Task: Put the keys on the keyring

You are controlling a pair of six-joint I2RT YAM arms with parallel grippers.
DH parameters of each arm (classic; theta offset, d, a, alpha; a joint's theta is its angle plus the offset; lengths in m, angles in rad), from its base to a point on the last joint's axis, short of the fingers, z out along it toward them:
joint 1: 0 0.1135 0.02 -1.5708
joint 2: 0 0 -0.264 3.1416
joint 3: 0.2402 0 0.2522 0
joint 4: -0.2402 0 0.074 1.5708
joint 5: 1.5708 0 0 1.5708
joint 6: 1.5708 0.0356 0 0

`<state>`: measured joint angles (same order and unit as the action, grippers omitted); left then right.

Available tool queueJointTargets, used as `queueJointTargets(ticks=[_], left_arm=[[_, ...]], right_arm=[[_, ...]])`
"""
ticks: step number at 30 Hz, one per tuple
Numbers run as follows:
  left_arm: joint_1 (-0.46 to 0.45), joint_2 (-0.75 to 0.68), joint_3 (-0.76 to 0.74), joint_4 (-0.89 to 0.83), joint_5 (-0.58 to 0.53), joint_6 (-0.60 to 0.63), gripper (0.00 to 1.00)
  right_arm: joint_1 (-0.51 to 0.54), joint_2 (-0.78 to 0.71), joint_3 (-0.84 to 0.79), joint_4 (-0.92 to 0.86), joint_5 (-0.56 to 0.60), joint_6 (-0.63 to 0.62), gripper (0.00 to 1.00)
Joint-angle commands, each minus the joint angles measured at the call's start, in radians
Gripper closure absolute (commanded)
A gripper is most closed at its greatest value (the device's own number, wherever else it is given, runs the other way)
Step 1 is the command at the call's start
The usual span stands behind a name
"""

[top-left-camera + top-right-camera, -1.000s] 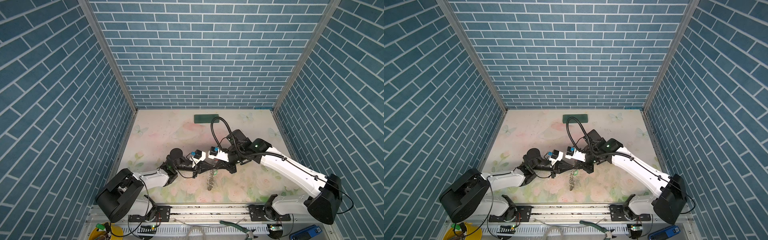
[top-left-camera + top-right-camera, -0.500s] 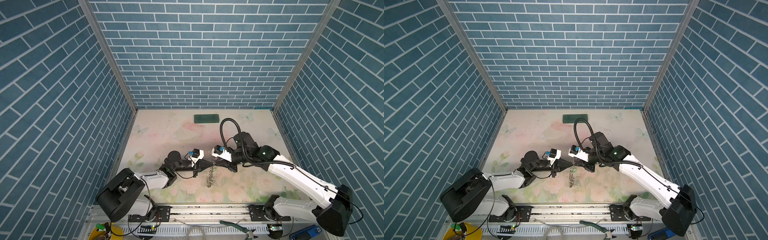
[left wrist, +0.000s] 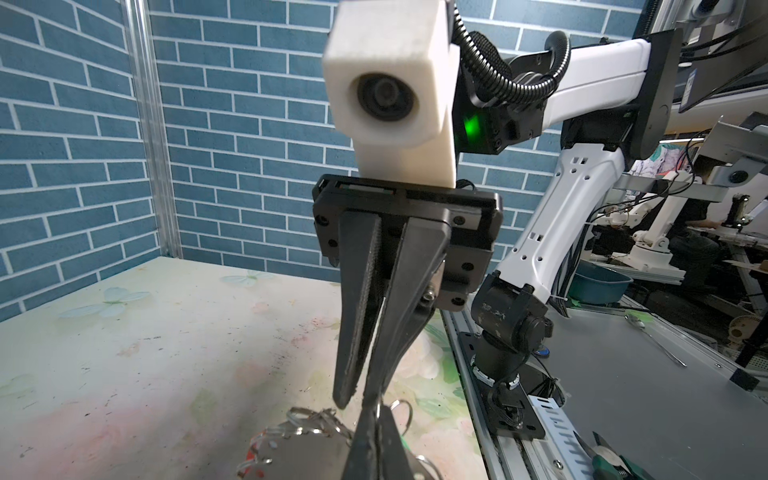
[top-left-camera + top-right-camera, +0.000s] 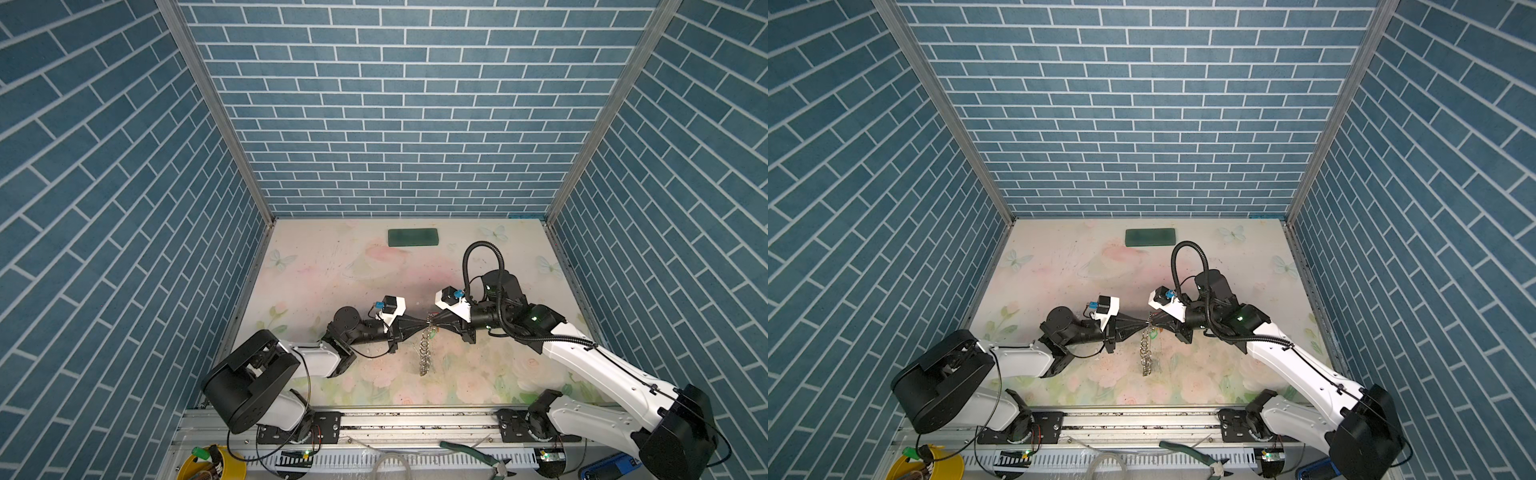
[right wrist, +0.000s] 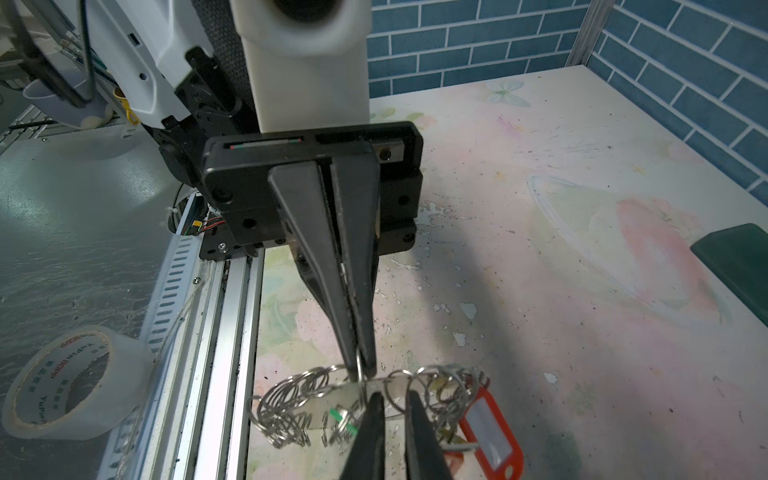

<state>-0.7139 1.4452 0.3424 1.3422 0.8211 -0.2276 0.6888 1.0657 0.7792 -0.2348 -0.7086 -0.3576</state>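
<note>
Here keyring [image 4: 424,357] hangs beneath clamped left pincer [image 4: 424,326].

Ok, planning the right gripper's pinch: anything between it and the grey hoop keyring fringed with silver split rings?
Nothing visible: the right gripper sits at the keyring, tip to tip with the left gripper, which pinches one ring.

Red print reading "YuPin BOPP" runs round the inner core of a roll of clear tape [image 5: 39,390] lying beside the desk's aluminium rail [image 5: 232,332]; its smaller characters are illegible.
</note>
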Motion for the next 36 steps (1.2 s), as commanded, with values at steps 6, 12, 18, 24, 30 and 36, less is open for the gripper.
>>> queueJointTargets(ticks=[6,12,18,24,30,36], left_arm=[[0.001,-0.041,0.0,0.063,-0.071,0.015,1.0],[0.0,-0.039,0.017,0.063,-0.024,-0.002,1.0],[0.001,-0.049,0.012,0.064,-0.018,-0.005,1.0],[0.001,-0.052,0.006,0.063,-0.028,-0.001,1.0],[0.0,-0.053,0.01,0.064,-0.009,-0.007,1.0],[-0.001,-0.058,0.014,0.063,0.004,-0.011,1.0]], right_arm=[[-0.002,-0.085,-0.128,0.193,-0.07,0.098,0.85],[-0.001,-0.083,-0.141,0.247,-0.057,0.122,0.85],[-0.002,-0.112,-0.155,0.264,-0.012,0.122,0.88],[-0.004,-0.158,-0.185,0.296,-0.004,0.147,0.79],[-0.005,-0.147,-0.182,0.313,0.043,0.168,0.8],[-0.005,-0.107,-0.166,0.312,0.016,0.176,0.84]])
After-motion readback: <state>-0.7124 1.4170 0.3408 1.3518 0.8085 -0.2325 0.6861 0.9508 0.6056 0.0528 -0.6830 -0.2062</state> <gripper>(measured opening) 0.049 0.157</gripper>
